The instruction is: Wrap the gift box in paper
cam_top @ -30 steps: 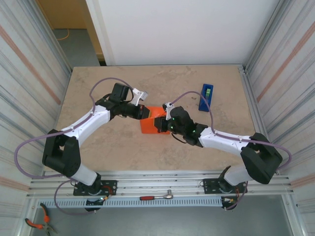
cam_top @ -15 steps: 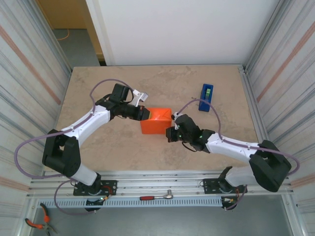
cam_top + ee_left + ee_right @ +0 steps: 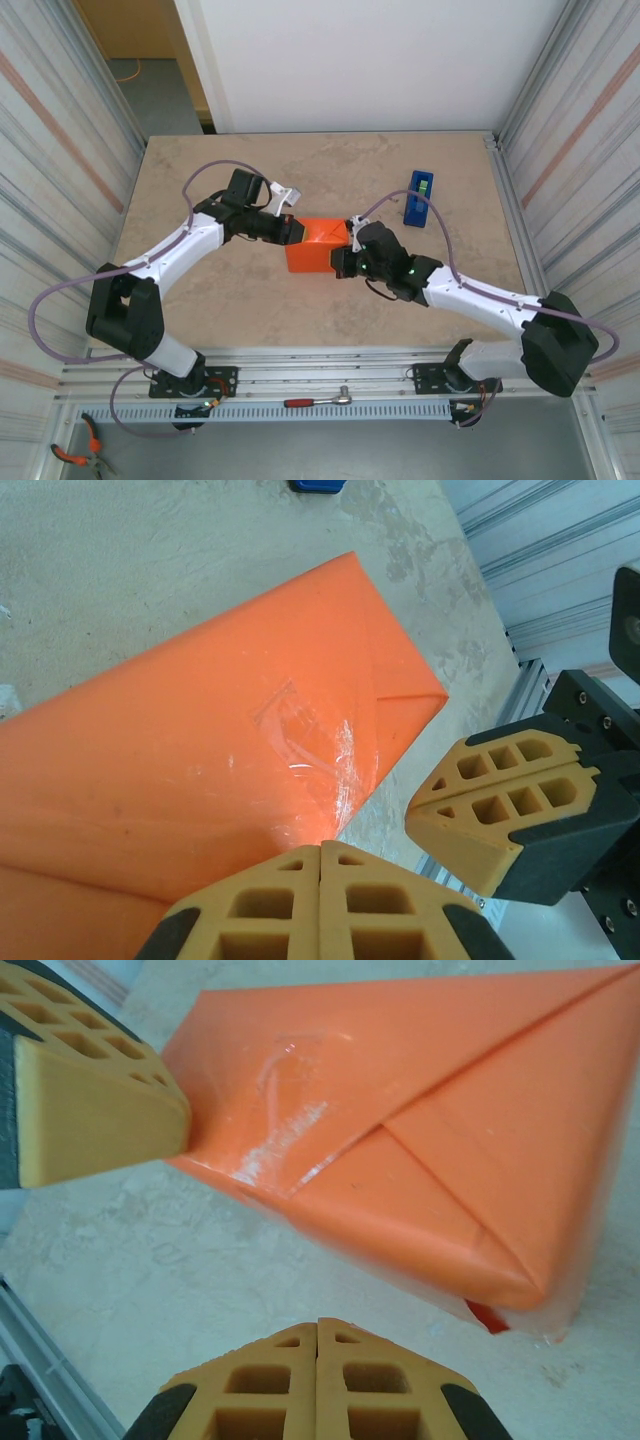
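Note:
The orange paper (image 3: 315,245) is folded round a small parcel at the table's middle, with taped triangular flaps (image 3: 420,1130) and shiny clear tape (image 3: 310,730) on top. The gift box is hidden inside the paper. My left gripper (image 3: 292,230) is shut with its tips (image 3: 320,845) against the parcel's left end, holding nothing. My right gripper (image 3: 340,262) is shut too (image 3: 318,1322), a little short of the parcel's near right edge, with bare table between. Each wrist view shows the other gripper's fingers (image 3: 510,800) (image 3: 100,1110) beside the parcel.
A blue tape dispenser (image 3: 419,197) with a green roll stands at the back right of the stone-patterned table (image 3: 200,180). Corrugated walls close both sides. A ratchet (image 3: 318,401) and pliers (image 3: 75,455) lie below the front rail.
The right gripper came off the parcel's top, drew back toward the near right, then edged in again beside the parcel's right edge. The left arm and parcel stayed put.

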Action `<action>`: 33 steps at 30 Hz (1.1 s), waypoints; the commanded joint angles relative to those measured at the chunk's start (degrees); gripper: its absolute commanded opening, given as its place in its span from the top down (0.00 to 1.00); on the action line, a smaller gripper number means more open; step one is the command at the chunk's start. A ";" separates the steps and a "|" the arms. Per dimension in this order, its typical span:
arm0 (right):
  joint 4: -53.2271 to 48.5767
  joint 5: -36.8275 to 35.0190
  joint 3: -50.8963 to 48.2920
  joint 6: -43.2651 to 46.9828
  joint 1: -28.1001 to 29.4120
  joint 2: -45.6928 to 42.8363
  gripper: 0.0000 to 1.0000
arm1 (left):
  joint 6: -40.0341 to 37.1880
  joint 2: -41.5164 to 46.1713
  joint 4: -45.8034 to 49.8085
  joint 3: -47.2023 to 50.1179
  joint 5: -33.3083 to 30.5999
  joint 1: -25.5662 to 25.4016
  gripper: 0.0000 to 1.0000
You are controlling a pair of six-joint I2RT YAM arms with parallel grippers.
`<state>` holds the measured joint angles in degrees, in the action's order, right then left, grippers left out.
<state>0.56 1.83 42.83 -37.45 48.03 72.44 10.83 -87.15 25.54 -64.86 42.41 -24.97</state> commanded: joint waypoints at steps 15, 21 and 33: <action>-3.07 4.95 4.72 -2.01 -1.86 3.49 1.00 | 0.73 4.14 0.56 -3.26 -0.38 1.60 0.90; -9.41 6.31 7.84 -3.14 -3.56 -2.59 1.00 | 0.96 8.47 -2.45 -2.41 -4.28 4.24 0.61; -9.90 12.70 22.25 -5.08 -10.81 8.68 0.86 | 1.01 17.46 -7.73 6.94 -15.98 6.06 0.01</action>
<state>-9.08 11.29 61.98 -41.52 37.30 77.25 12.08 -71.88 19.81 -60.36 31.09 -19.44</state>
